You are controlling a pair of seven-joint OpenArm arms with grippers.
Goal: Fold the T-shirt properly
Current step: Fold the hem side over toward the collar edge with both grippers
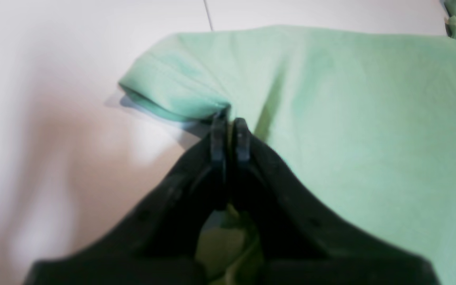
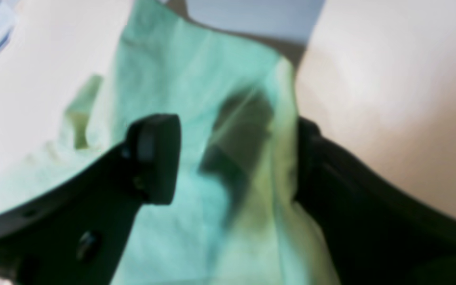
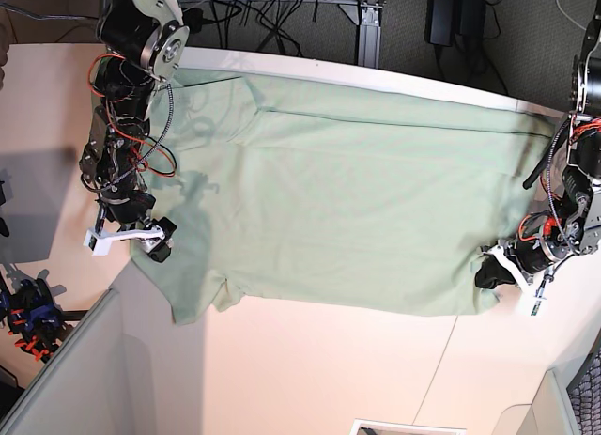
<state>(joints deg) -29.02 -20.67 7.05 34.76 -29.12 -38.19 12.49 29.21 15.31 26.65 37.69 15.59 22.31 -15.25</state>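
Across the worktop (image 3: 310, 360) the T-shirt (image 3: 347, 219) is spread flat with its far side and the sleeve there already folded inward, and the fold of the near side is judged to remain. At a corner of the cloth the left hand (image 1: 230, 128) is pressed together, a thin bit of fabric seemingly pinched near the cuffed edge. By the sleeve, the right hand (image 2: 236, 158) is spread wide around cloth, nothing yet clamped.

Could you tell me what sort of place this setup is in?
Probably a robotics lab: two exposed-wire arms work a T-shirt on a white table, with cables and a metal stand behind.
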